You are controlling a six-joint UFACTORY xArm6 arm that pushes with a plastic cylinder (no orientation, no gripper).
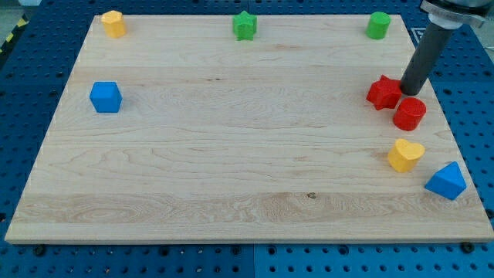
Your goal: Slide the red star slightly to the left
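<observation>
- Dark, near-black straight rod, my tip (408, 94) the same dark tone.
- Bright red star block (384, 93), touching the tip's left side.
- Matching red cylinder block (410, 113), just below the tip.
- Yellow heart-shaped block (404, 154); plain blue triangular block (446, 181).
- Blue cube block (106, 96); yellow block (113, 23).
- Green star block (245, 25); green block (378, 25).
- Pale wooden board (231, 154), streaked grain.

No text, label, brand, number or sign can be read anywhere: not on the wooden surface (231, 154), nor on any of the coloured blocks.
</observation>
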